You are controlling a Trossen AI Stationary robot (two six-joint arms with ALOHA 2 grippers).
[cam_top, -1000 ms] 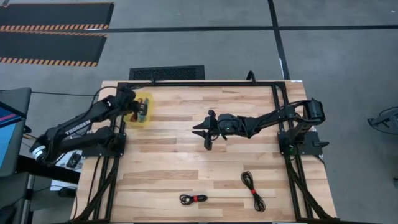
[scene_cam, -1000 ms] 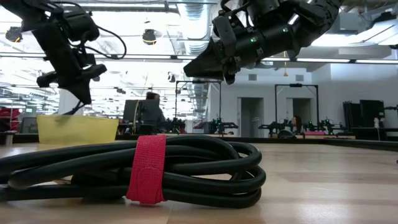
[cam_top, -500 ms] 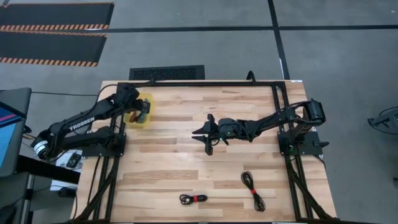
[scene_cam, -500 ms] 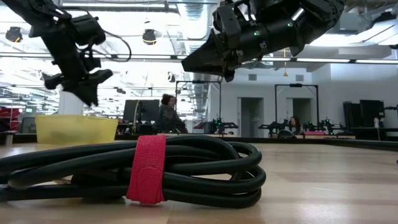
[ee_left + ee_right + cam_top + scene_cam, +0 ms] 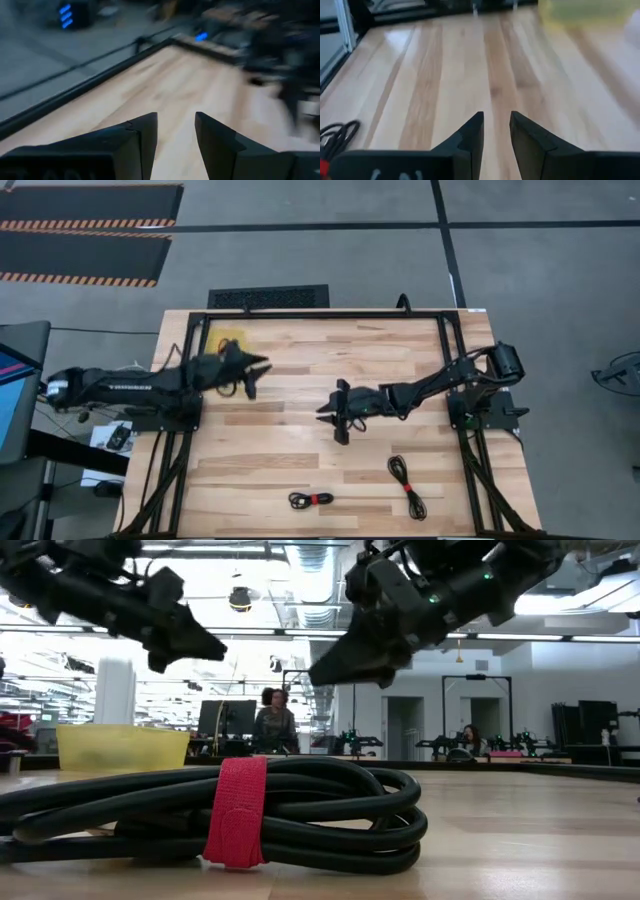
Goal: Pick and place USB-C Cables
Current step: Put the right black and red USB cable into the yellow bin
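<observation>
Two black USB-C cables with red ties lie flat on the table near its near edge: one (image 5: 311, 500) fills the foreground of the low view (image 5: 235, 810), the other (image 5: 406, 483) lies to its right. A cable end (image 5: 335, 134) shows in the right wrist view. The yellow bin (image 5: 232, 338) stands at the far left, mostly hidden by my left arm. My left gripper (image 5: 262, 367) (image 5: 176, 131) hovers just right of the bin, open and empty. My right gripper (image 5: 322, 410) (image 5: 496, 125) hovers over the table's middle, open by a narrow gap and empty.
A black frame rail (image 5: 320, 313) runs along the table's far edge and down both sides. Bare wood lies between the two grippers and between them and the cables. People stand in the room beyond the far edge (image 5: 272, 725).
My left gripper has left the yellow bin, swinging toward the table's right and middle and tipping from pointing down to nearly level as the arm stretched out. My right gripper has moved toward the near edge.
</observation>
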